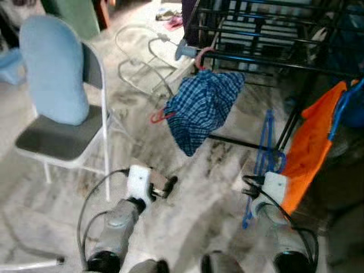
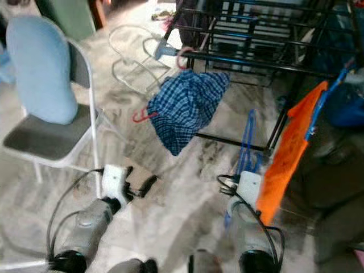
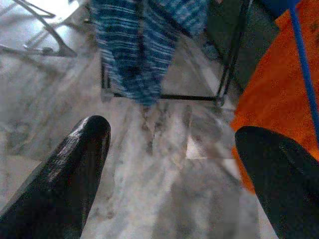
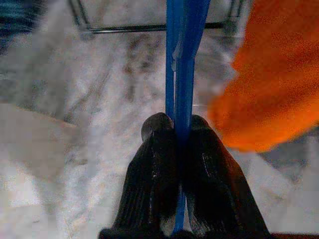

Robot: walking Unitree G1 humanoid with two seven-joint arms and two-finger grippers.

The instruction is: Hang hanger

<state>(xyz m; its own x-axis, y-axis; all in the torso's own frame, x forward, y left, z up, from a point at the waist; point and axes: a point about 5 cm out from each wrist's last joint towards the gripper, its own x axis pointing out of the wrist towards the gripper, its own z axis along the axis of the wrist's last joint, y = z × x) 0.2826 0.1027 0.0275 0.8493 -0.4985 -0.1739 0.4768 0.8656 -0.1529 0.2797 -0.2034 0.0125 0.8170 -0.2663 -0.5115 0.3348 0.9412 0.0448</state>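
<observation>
A bare blue plastic hanger (image 1: 265,149) stands upright in my right gripper (image 4: 178,125), whose two black fingers are shut on its lower bar. It is held low, in front of the black drying rack (image 1: 267,34). A blue checked cloth (image 1: 203,108) on a red hanger hangs from the rack's near rail. An orange garment (image 1: 310,149) on a blue hanger hangs just right of my right gripper. My left gripper (image 3: 172,142) is open with nothing between its fingers (image 3: 75,159), held low and pointing toward the checked cloth.
A grey folding chair (image 1: 62,139) with a light blue cushion (image 1: 56,68) stands at the left. A white tubular metal frame stands on the marbled floor (image 1: 187,193) behind it. The rack's black legs (image 1: 290,128) reach the floor ahead.
</observation>
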